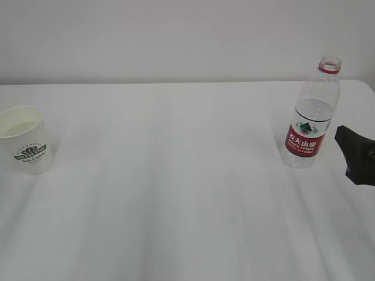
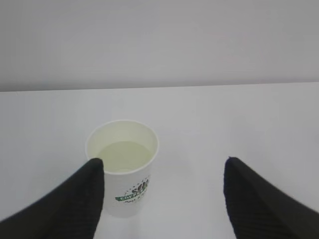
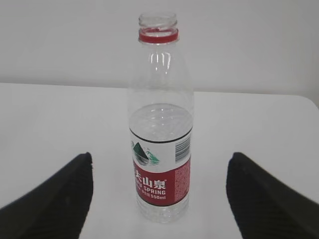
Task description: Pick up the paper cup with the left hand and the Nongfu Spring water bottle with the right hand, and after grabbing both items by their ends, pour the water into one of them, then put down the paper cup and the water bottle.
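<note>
The white paper cup (image 1: pixel 26 140) with a green logo stands upright at the table's far left, and pale liquid shows inside it (image 2: pixel 122 155). My left gripper (image 2: pixel 163 167) is open, still well short of the cup and above it. Its left finger overlaps the cup's left side in the wrist view, but they do not touch. The Nongfu Spring water bottle (image 1: pixel 310 117) stands upright and uncapped at the right, with water up to just above its red label (image 3: pixel 160 179). My right gripper (image 3: pixel 160 159) is open, and the bottle stands beyond the gap between its fingertips. In the exterior view only its black tip (image 1: pixel 354 152) shows, right of the bottle.
The white table (image 1: pixel 176 193) stretches between cup and bottle, with a pale wall behind it. Its right back corner (image 1: pixel 366 85) lies close behind the bottle. My left arm is outside the exterior view.
</note>
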`<control>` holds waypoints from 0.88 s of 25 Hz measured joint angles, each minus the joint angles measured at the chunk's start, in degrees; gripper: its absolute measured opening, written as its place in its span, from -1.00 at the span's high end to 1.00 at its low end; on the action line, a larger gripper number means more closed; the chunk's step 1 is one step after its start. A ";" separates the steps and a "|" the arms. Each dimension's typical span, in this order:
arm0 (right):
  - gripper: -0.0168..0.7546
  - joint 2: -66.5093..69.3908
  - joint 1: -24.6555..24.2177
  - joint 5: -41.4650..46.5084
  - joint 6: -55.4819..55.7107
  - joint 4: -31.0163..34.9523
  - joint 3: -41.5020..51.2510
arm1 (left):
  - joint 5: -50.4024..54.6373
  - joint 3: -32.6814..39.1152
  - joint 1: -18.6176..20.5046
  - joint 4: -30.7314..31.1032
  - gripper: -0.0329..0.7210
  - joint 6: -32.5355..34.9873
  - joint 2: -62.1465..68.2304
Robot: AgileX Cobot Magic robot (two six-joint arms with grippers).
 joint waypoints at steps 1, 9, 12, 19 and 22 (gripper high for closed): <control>-0.68 -0.89 0.00 0.84 0.00 0.00 0.00 | 1.24 0.00 -1.17 0.00 -0.51 0.00 -0.57; -0.67 -7.42 0.00 7.97 -1.62 -0.09 0.00 | 11.04 -0.15 -9.45 0.00 -0.51 -0.13 -3.84; -0.67 -9.99 0.00 10.47 -1.86 -0.09 0.00 | 16.30 -2.49 -9.72 0.00 -0.50 -0.13 -5.22; -0.64 -15.26 0.00 17.66 -4.09 -0.09 -1.04 | 26.76 -8.54 -9.72 -0.72 -0.48 -0.13 -9.04; -0.63 -17.64 0.00 21.80 -5.11 -0.09 -2.42 | 28.82 -8.67 -9.72 -0.98 -0.48 -0.13 -9.78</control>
